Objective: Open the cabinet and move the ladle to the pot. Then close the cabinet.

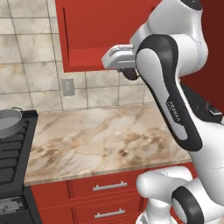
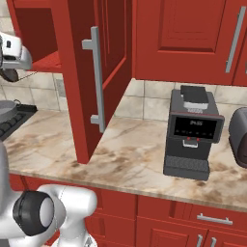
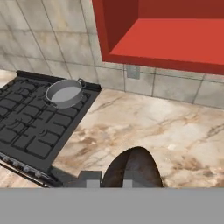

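Note:
The red cabinet (image 3: 175, 41) stands open over the counter, its door (image 2: 72, 96) swung out with the silver bar handle (image 2: 96, 77) facing me. My gripper (image 3: 109, 183) is shut on the ladle (image 3: 133, 168), whose dark brown bowl shows right at the fingertips. The hand hangs level with and in front of the cabinet's shelf, with the ladle (image 1: 130, 74) under it, seen again as the ladle (image 2: 8, 75) at the left edge. The grey pot (image 3: 65, 92) sits on the stove's back right burner, to the left of and below the gripper; pot (image 1: 8, 122).
The black stove (image 3: 30, 127) adjoins the marble counter (image 1: 100, 140) on the left. A wall outlet (image 1: 67, 86) sits under the cabinet. A black coffee machine (image 2: 193, 135) and a dark toaster (image 2: 239, 130) stand to the right of the open door. Red drawers (image 1: 109, 186) run below.

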Robot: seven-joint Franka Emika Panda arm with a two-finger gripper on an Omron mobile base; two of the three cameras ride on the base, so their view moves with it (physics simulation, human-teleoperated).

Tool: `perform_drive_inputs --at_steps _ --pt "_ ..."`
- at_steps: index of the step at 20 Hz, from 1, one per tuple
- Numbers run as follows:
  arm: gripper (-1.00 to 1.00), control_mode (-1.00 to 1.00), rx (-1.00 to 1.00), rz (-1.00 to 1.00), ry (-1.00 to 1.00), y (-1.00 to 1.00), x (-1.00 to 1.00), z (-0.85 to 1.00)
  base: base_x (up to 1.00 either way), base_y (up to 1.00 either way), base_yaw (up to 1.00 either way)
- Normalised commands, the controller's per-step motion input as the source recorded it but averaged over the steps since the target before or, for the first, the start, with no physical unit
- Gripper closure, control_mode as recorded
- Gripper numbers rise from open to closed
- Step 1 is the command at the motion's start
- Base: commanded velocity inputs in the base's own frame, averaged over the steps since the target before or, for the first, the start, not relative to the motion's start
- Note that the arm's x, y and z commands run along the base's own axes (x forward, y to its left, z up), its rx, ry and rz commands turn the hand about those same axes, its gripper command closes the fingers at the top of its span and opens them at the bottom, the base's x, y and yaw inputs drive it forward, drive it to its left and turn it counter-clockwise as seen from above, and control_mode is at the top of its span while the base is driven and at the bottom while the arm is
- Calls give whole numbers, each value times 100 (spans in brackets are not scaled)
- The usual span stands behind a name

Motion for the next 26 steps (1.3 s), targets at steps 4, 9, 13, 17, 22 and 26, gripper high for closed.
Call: perform_drive_inputs --at_steps 4,9,13,17,22,26 --pt "100 -100 -3 -1 13 0 -66 -35 0 0 0" --pt "100 -100 -8 -5 5 -4 -27 -37 0 0 0" --pt "100 -100 -6 -8 6 -24 -1 -31 0 0 0" --pt "100 -100 -3 -6 5 -32 -7 -24 0 0 0" --pt "100 100 0 -1 1 -4 -5 -3 -65 0 -2" --pt "100 100 0 0 0 0 0 0 -100 22 -2"
